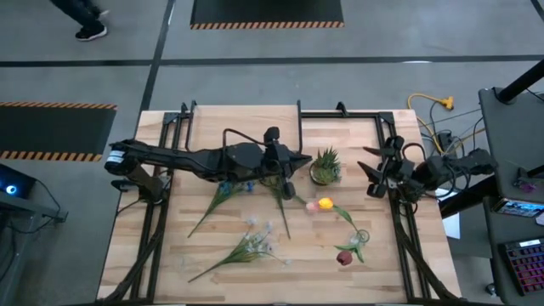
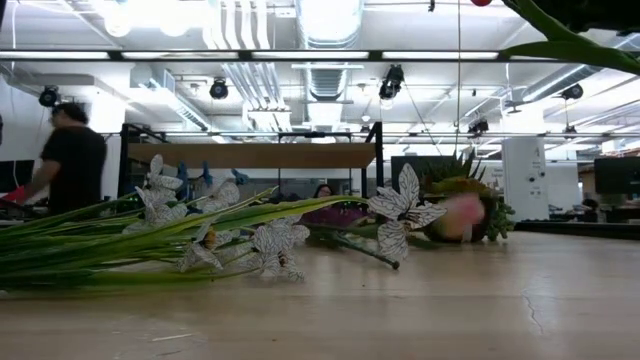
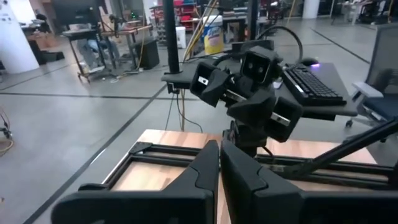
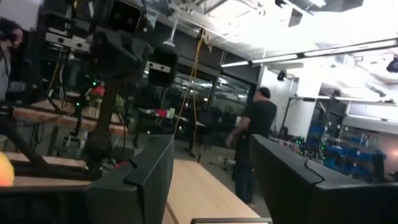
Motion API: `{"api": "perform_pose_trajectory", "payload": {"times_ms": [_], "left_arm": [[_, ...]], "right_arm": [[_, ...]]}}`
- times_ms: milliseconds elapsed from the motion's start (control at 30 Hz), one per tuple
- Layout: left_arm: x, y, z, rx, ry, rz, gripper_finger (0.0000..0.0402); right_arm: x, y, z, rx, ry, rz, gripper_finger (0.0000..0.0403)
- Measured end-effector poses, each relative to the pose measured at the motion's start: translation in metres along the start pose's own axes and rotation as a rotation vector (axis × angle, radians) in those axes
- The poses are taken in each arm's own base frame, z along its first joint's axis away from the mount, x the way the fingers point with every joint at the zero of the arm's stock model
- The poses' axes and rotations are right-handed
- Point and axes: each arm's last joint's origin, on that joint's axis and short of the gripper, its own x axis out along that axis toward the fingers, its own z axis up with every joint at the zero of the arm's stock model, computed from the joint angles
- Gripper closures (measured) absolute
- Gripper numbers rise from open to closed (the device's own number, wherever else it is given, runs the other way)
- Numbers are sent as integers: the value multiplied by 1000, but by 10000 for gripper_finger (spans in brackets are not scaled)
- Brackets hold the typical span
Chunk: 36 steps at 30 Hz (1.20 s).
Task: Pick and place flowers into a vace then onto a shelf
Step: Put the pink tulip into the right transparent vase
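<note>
Some flowers stand in the vase, the others lie loose on the table point(image 1: 408, 263), so much is left. The left gripper point(image 1: 291, 189) hangs clenched and empty above them; the right gripper point(image 1: 372, 174) stands released beside the potted plant point(image 1: 325, 164).

On the table point(image 1: 382, 255), the loose flowers point(image 1: 246, 246) lie scattered across the lower middle of the high view, the potted plant point(image 1: 325, 167) stands at centre right, and the shelf point(image 2: 250, 155) sits behind them in the low view.
</note>
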Motion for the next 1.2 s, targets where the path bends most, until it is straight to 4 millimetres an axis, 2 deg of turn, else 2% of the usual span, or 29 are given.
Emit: {"api": "perform_pose_trajectory", "payload": {"times_ms": [167, 367, 500, 700, 833, 967, 1200], "left_arm": [[-1, -2, -9, 34, 90, -21, 402], [-4, -2, -38, 126, 357, -89, 395], [1, -4, -66, 204, 481, -110, 352], [15, -6, -110, 327, 591, -226, 232], [26, -2, -127, 334, 623, -219, 175], [40, -3, -145, 329, 664, -275, 161], [67, -8, -179, 380, 750, -351, 168]], "right_arm": [[2, -3, 9, -11, 25, 5, 202], [3, -5, 13, 9, 57, 19, 202], [3, -4, 13, -4, 82, 31, 202], [3, -3, 10, -11, 91, 38, 202], [3, -2, 9, -4, 95, 40, 202], [2, -2, 7, 10, 105, 44, 202], [2, -1, 4, 14, 136, 57, 202]]}}
